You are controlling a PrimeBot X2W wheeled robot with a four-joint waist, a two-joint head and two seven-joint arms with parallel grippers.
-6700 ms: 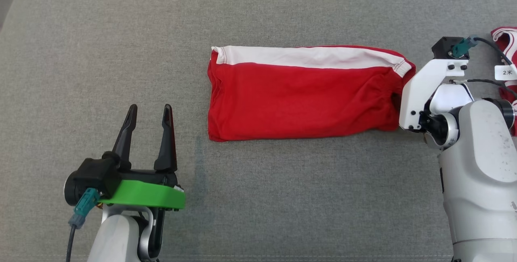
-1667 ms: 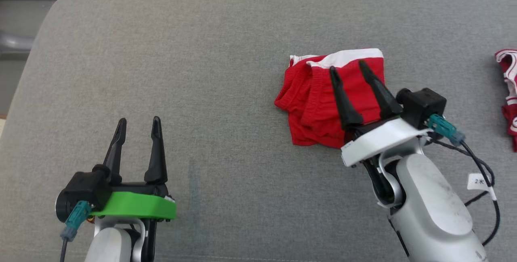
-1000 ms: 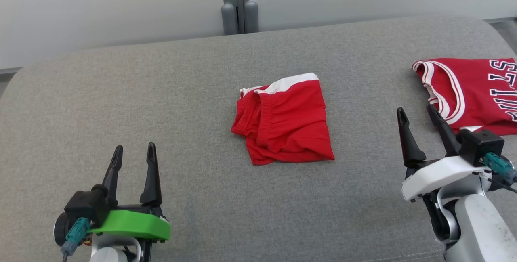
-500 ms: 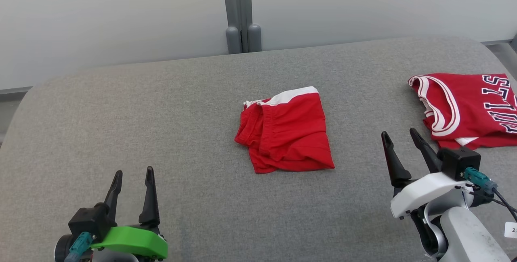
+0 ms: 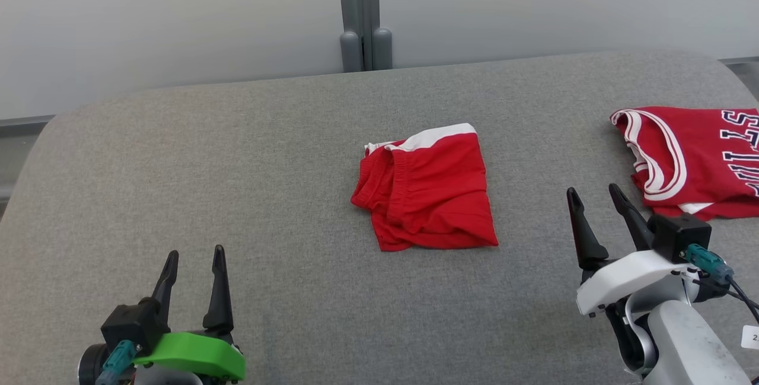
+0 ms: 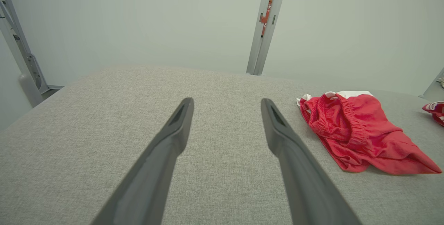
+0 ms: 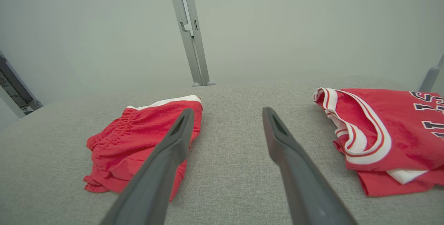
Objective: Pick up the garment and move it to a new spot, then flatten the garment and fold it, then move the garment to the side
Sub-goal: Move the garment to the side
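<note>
The garment (image 5: 428,189) is a pair of red shorts with a white stripe, folded into a small bundle in the middle of the grey cushion (image 5: 249,165). The same garment (image 6: 353,131) lies to the right of my left fingers in the left wrist view, and the garment (image 7: 138,138) sits behind my right gripper's left finger in the right wrist view. My left gripper (image 5: 194,253) stands open and empty at the lower left, well apart from it. At the lower right my right gripper (image 5: 594,190) is open and empty, a short way right of the bundle.
A red jersey (image 5: 694,156) with white trim and dark letters lies at the right edge of the cushion, just beyond my right gripper; the jersey (image 7: 388,131) is also right of the right fingers. A pale wall with a grey post (image 5: 362,11) stands behind the cushion.
The camera has tilted up and turned, so the whole picture has shifted. My right gripper has moved up from the folded shorts and drawn back to the right. The left gripper stays open.
</note>
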